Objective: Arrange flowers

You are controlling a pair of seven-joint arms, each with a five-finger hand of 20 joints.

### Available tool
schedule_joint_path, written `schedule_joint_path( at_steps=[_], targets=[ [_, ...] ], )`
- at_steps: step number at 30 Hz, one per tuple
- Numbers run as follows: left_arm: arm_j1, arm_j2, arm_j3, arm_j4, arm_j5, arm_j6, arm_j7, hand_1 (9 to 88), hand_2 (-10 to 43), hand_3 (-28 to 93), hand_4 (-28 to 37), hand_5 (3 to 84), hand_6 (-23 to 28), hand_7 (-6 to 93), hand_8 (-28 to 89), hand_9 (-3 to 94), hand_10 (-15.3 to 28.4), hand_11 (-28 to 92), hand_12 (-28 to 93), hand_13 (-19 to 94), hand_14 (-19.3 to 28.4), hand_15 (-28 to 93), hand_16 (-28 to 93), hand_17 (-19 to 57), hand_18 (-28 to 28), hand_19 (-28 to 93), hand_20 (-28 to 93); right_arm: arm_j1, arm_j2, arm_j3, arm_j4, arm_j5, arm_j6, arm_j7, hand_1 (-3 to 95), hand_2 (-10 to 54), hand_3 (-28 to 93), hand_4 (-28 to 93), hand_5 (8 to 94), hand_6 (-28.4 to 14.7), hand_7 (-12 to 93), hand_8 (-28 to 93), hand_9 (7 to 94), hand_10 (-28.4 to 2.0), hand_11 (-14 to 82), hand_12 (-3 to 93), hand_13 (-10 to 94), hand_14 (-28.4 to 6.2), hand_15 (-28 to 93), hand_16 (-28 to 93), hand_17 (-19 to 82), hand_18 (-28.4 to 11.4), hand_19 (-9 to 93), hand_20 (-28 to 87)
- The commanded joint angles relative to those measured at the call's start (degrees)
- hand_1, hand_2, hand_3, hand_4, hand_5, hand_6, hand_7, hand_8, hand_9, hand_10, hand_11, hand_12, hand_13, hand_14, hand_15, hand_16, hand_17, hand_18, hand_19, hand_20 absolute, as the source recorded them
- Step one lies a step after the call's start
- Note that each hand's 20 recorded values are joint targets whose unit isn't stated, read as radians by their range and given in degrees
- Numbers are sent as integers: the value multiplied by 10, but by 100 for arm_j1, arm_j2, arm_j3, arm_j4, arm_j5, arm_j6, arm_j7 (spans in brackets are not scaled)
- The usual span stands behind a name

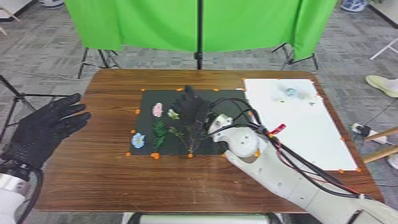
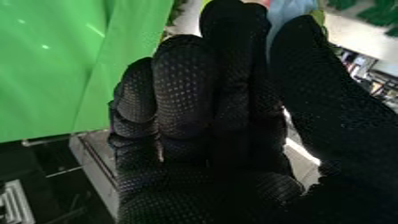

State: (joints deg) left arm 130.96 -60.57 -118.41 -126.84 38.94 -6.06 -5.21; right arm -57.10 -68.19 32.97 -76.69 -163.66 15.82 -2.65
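Over the dark mat [image 1: 211, 148], the right hand [image 1: 189, 106] is just right of the pale flower [image 1: 173, 114], with the pink flower [image 1: 158, 109] slightly further left. Leafy stem [image 1: 160, 134] runs far edge to near edge, so I'd come in across it. Fingers curled shut; can't really tell if that light blue thing [image 2: 289, 9] is gripped. Left hand [image 1: 43, 127] is further off, by the table's [image 1: 80, 192] left edge. White sheet [image 1: 298, 135] along the right edge, green cloth [image 1: 151, 25] beyond.
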Motion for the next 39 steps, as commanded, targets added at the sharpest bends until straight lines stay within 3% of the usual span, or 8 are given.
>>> schedule_joint_path(
  at_steps=[1,19,22,25,27,33,37,39],
  targets=[
    [46,-13,23,40,-7,-24,-62,258,5,721,-254,361,36,201,-114,311,126,267,144,239,155,411,-28,-81,219,479,79,43,1,79,-80,-210,-91,-47,478,-95,804,-283,722,33,416,-151,864,-23,199,449,748,-19,650,257,312,-157,824,414],
    [100,-78,-17,18,0,-36,-60,261,8,721,-254,362,37,199,-113,311,126,268,145,238,156,413,-28,-82,220,480,79,95,-20,713,-203,-133,-471,240,436,-95,821,-283,668,35,434,-167,816,-23,197,436,713,-16,636,299,289,-155,808,423],
    [113,-88,-10,9,2,-42,-28,261,9,722,-253,362,37,200,-113,311,126,268,145,238,156,412,-28,-82,219,479,79,170,220,917,-132,203,-507,534,372,-82,853,-283,633,25,393,-154,732,-43,271,368,651,-34,671,243,274,-154,802,430],
    [173,-87,-25,-16,-5,-15,28,261,9,721,-253,361,37,200,-113,311,126,268,146,239,155,413,-28,-82,219,479,79,148,637,1142,-221,376,-1115,1070,340,-73,878,-283,613,24,365,-159,672,-57,328,308,611,-42,675,219,265,-154,799,430],
    [218,-109,-49,-35,-4,-6,58,261,9,721,-252,361,37,200,-113,311,126,269,146,238,155,413,-28,-81,219,479,79,65,941,1329,-294,642,-1526,1414,292,-60,920,-281,509,16,350,-235,535,-82,390,222,508,-49,631,172,230,-153,760,405],
    [256,-134,-106,-43,4,-17,67,260,9,721,-251,362,37,200,-113,311,126,268,144,238,155,413,-28,-81,219,480,79,-407,1638,2095,-448,1240,-2499,2054,232,-68,921,-282,290,-37,268,-191,295,-113,298,184,288,-98,404,119,145,-164,613,274],
    [241,-129,-107,-31,6,-42,41,260,9,722,-252,362,37,200,-113,311,126,269,145,239,155,412,-28,-81,219,480,79,-1023,1923,2651,-592,1296,-2481,2210,223,-77,909,-283,258,-51,242,-175,265,-120,255,190,268,-104,341,130,121,-172,579,234],
    [237,-126,-101,-31,7,-34,43,260,9,722,-252,362,37,199,-113,311,126,269,145,239,156,412,-29,-81,219,480,79,-1313,1999,2830,-637,1337,-2268,2304,227,-86,910,-283,272,-47,242,-173,301,-98,261,191,315,-93,343,137,122,-174,577,227]
  ],
)
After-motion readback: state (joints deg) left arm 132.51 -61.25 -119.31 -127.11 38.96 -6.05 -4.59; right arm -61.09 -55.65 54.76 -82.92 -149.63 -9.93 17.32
